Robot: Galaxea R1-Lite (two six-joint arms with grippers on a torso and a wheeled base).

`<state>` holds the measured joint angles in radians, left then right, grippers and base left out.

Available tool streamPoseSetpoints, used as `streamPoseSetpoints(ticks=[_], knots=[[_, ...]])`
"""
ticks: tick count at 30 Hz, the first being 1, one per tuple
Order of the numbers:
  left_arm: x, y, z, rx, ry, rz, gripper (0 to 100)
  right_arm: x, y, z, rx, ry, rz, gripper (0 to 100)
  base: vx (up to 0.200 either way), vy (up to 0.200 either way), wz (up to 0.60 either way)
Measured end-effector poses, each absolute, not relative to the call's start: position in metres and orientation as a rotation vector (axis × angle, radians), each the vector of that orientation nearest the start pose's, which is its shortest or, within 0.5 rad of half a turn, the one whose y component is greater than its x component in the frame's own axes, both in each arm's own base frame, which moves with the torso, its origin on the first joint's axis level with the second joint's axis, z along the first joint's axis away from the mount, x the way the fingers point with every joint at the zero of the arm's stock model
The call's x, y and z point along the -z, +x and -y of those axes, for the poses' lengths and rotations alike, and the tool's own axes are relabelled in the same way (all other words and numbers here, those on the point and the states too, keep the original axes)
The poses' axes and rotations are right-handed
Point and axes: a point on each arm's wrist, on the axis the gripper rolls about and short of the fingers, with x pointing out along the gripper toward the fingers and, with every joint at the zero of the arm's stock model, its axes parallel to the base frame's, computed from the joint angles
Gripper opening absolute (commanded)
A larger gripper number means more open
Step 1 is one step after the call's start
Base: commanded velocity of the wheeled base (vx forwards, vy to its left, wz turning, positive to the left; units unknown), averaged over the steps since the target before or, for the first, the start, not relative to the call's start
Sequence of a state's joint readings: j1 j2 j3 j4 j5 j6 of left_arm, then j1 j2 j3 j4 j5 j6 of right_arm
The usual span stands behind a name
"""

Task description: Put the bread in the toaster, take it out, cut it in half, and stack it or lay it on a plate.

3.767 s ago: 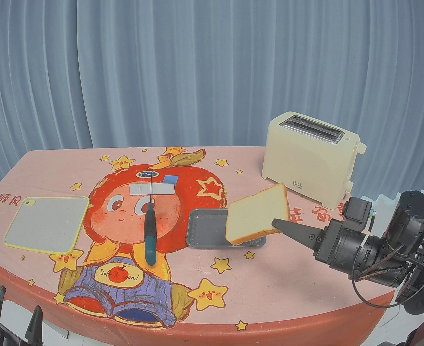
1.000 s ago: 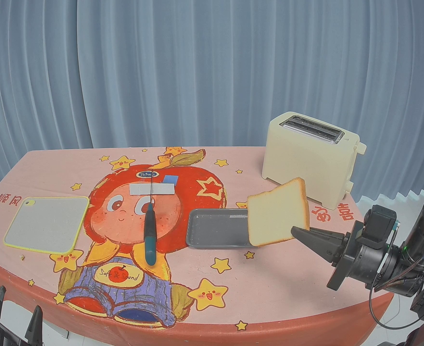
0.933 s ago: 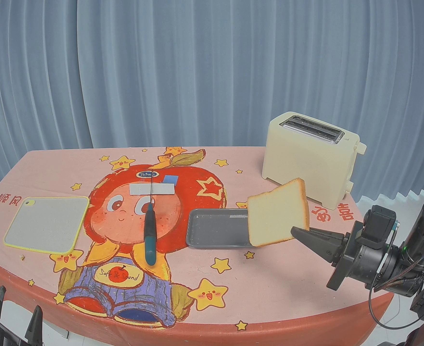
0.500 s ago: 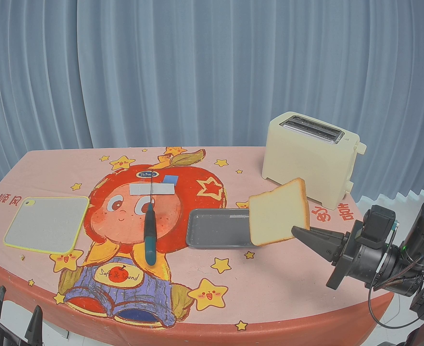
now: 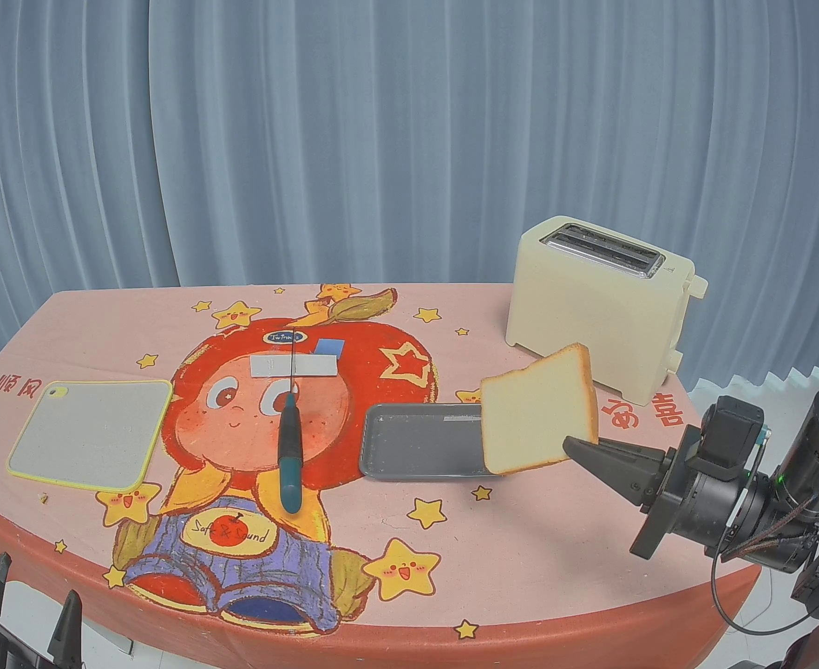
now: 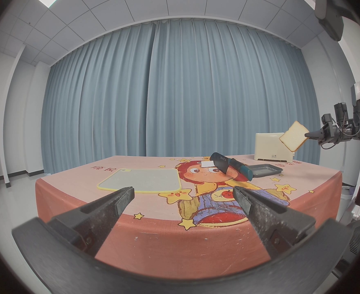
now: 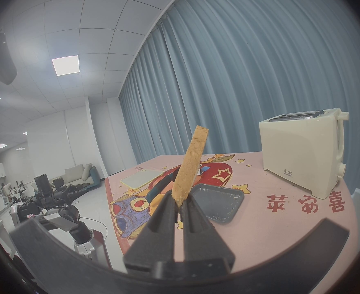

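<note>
A slice of bread (image 5: 537, 411) hangs in the air over the right end of the grey tray (image 5: 409, 448), tilted on its edge. My right gripper (image 5: 584, 446) is shut on its lower right corner; the right wrist view has the bread (image 7: 190, 163) edge-on between the fingers (image 7: 163, 215). The cream toaster (image 5: 600, 304) stands behind it at the back right, its slots empty. My left gripper (image 6: 184, 209) is open in front of the table's front left edge, nothing between its fingers. A blue-handled knife (image 5: 289, 429) lies mid-table.
A grey cutting board with a yellow rim (image 5: 91, 432) lies at the left of the table. White and blue tape pieces (image 5: 295, 362) sit behind the knife. The pink printed tablecloth (image 5: 539, 531) is bare in front of the tray.
Since the oldest frame the right gripper has carried the bread to the right, still over the tray's right end. Over the last second it has barely moved.
</note>
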<state>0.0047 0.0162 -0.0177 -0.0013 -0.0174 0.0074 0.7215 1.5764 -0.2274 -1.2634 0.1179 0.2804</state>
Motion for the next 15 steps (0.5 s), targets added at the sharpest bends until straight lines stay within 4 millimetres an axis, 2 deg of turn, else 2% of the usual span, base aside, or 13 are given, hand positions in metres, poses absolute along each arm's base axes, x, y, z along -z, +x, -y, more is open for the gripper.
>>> streamPoseSetpoints(ticks=[3, 12, 15], knots=[[-0.0809, -0.0229, 0.0005, 0.012, 0.007, 0.003, 100, -0.1375, 0.1602, -0.1445, -0.821, 0.237, -0.201, 0, 0.000, 0.000, 0.00], [-0.0809, -0.0229, 0.0005, 0.012, 0.008, 0.003, 100, -0.1361, 0.1608, -0.1449, -0.820, 0.236, -0.207, 0, 0.000, -0.200, 0.00], [-0.0809, -0.0229, 0.0005, 0.012, 0.007, 0.003, 100, -0.1360, 0.1607, -0.1452, -0.821, 0.235, -0.208, 0, 0.000, 0.000, 0.00]])
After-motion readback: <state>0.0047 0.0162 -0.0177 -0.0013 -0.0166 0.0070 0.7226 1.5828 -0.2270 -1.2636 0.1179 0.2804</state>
